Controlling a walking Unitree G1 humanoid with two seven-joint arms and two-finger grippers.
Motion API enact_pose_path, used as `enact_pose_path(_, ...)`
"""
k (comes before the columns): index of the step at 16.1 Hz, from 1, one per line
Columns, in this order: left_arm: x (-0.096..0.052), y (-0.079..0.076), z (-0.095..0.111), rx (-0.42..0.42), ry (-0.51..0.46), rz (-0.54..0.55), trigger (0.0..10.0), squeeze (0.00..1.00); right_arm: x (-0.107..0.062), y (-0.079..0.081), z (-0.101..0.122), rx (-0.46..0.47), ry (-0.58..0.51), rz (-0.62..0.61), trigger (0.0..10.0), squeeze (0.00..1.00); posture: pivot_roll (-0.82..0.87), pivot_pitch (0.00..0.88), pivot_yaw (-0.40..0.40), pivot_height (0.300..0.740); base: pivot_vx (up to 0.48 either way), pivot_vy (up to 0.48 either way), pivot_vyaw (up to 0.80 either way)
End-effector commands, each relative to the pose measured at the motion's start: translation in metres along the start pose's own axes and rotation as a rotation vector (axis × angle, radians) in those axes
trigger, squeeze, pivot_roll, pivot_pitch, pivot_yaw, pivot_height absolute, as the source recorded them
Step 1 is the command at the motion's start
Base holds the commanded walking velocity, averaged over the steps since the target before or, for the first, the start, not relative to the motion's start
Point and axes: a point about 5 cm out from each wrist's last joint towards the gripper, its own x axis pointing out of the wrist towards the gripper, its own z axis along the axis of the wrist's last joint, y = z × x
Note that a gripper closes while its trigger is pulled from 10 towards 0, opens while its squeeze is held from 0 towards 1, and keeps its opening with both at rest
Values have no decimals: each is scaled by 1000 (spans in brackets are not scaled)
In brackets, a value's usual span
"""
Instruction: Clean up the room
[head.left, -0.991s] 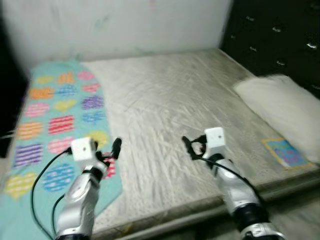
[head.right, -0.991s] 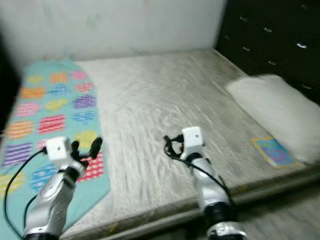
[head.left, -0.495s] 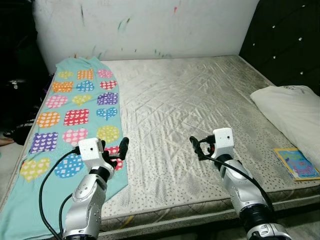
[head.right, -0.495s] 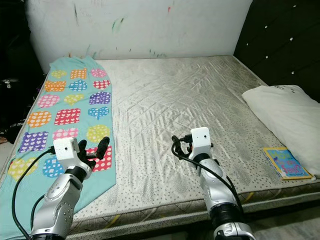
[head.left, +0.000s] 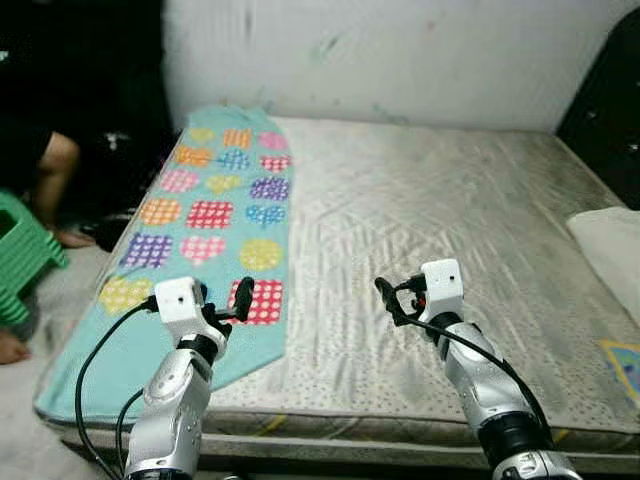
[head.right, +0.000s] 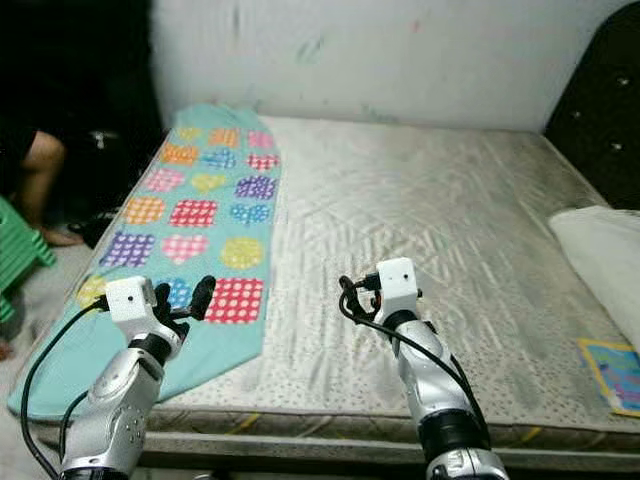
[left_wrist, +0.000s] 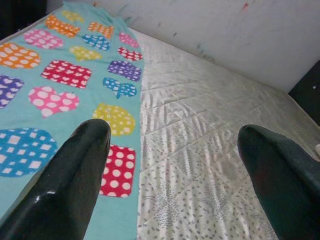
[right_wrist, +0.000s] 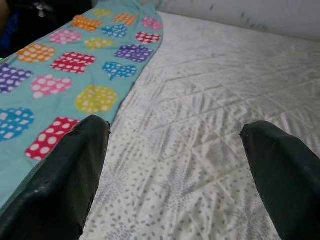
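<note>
Turquoise fabric blanket patterned with coloured hearts (head.left: 205, 225) lies flat along the bed's left side, just ahead of the left gripper (head.left: 222, 302), whose fingers (left_wrist: 75, 172) are spread wide and empty above its edge. Grey quilted mattress (head.left: 440, 210) spreads beyond the right gripper (head.left: 398, 296), fingers (right_wrist: 67, 175) likewise apart, holding nothing. White pillow (head.right: 605, 250) rests far right of them.

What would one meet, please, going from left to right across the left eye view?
Green stool → person's leg → heart-patterned blanket → bare mattress → white pillow → colourful book.
</note>
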Motion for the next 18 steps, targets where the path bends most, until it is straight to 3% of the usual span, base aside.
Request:
enact_pose_path(1,2,-2,-1,-2,8,-8,10000,0,1,-4,3,-1,-6,-9,10000,0,-76,0,-41,740,0,0,0)
enact_pose_path(4,2,-2,0,-7,9,-3,10000,0,1,-3,4,1,-5,-9,10000,0,-77,0,-40,740,0,0,0)
enact_pose_path(18,6,-1,-1,-30,16,-2,10000,0,4,-4,6,0,-5,-9,10000,0,-83,0,-41,740,0,480,0)
